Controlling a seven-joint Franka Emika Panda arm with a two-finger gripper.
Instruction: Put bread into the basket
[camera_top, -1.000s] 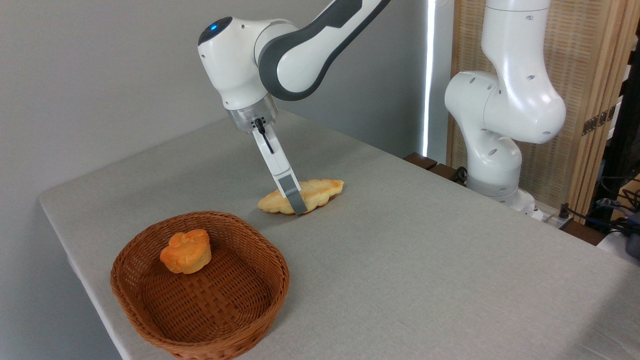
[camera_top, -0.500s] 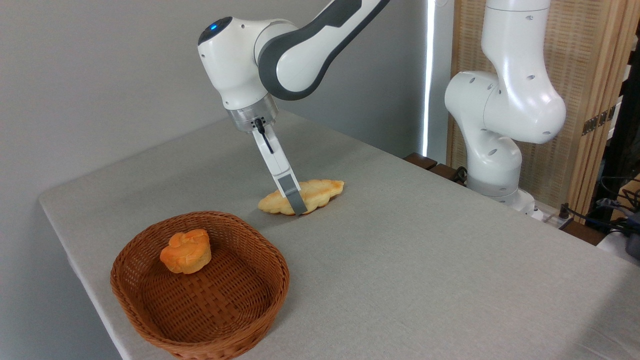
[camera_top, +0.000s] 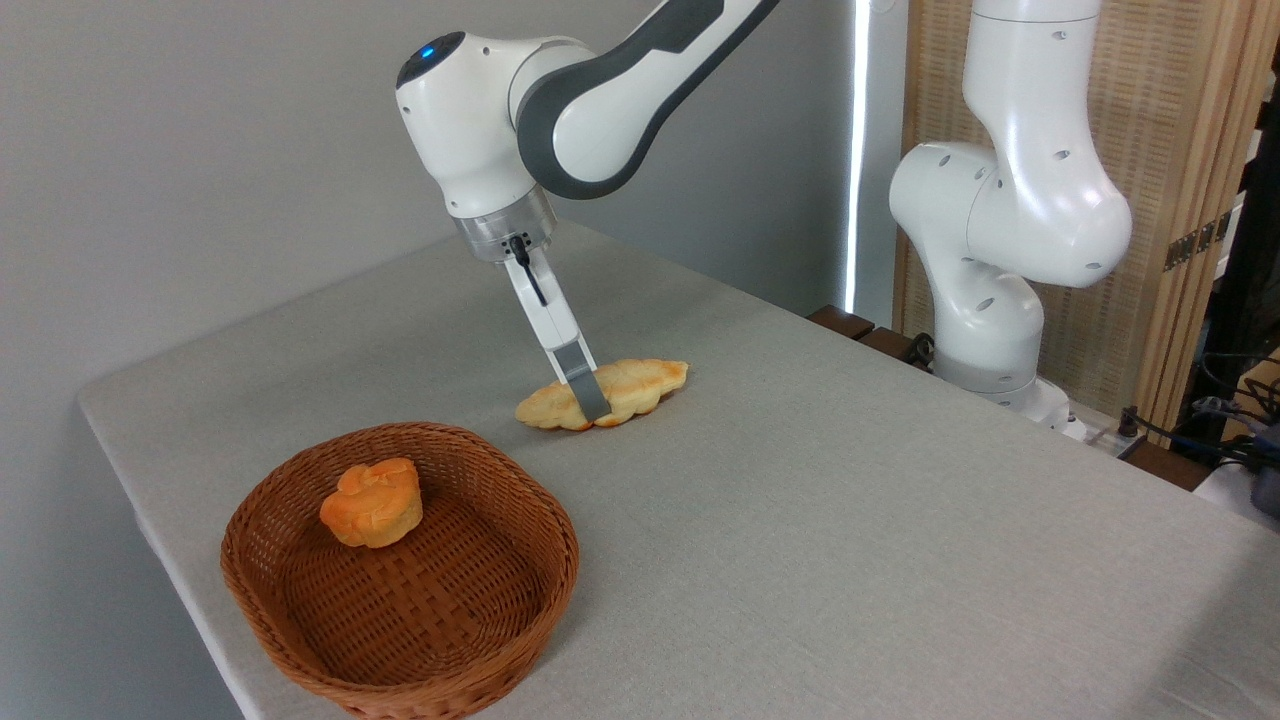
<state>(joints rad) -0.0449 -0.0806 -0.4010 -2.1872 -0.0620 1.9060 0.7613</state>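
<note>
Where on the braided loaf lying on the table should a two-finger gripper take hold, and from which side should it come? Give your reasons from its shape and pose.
Grip the bread across its narrow width near the middle, coming down from above. It lies flat on the table with its long axis left to right and its ends tapering, so the middle looks the most balanced spot. The gripper already straddles it there.

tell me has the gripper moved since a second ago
No, only its fingers have. The visible near finger is closing in on the bread, which lies in the same spot on the table.
</note>
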